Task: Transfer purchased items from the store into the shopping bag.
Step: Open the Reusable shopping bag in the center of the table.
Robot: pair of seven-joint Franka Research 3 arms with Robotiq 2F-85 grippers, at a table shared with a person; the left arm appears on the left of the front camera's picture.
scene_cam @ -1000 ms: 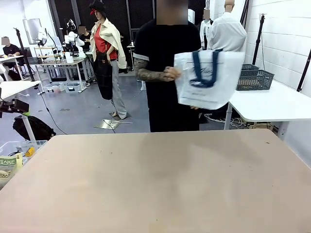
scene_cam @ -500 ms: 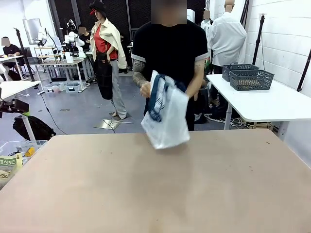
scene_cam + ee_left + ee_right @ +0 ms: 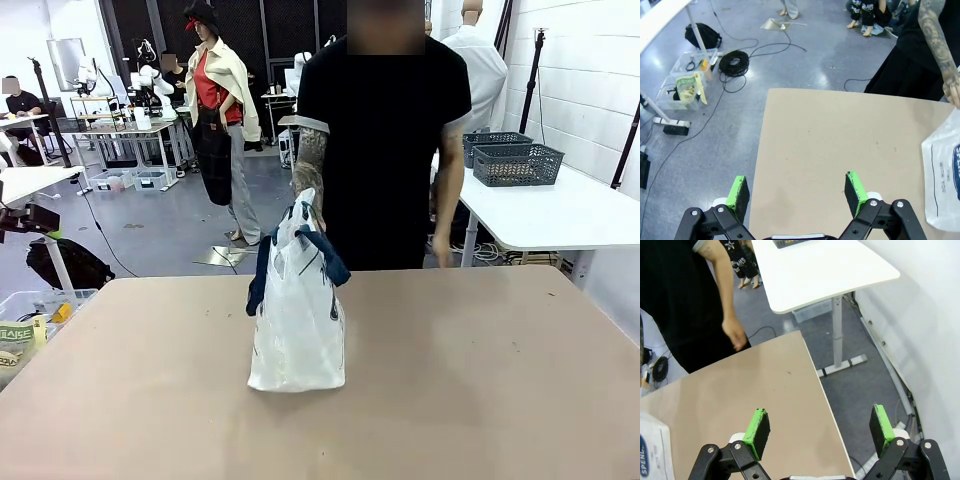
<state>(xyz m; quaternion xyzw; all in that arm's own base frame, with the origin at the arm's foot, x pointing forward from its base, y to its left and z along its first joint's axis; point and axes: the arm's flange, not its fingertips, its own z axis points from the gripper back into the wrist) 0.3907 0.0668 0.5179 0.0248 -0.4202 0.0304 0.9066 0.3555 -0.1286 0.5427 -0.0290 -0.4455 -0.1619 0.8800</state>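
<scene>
light: bright, even, overhead | shadows: soft, faint | focus: sharp | wrist views: wide-angle bending at edges

We judge this a lab: equipment-laden workbenches at ten o'clock, a white table bearing mesh baskets at two o'clock, coiled cable and plastic bins on grey floor.

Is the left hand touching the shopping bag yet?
Apart. The left wrist view shows bare tabletop between the open left hand and the shopping bag at the picture's right edge.
</scene>
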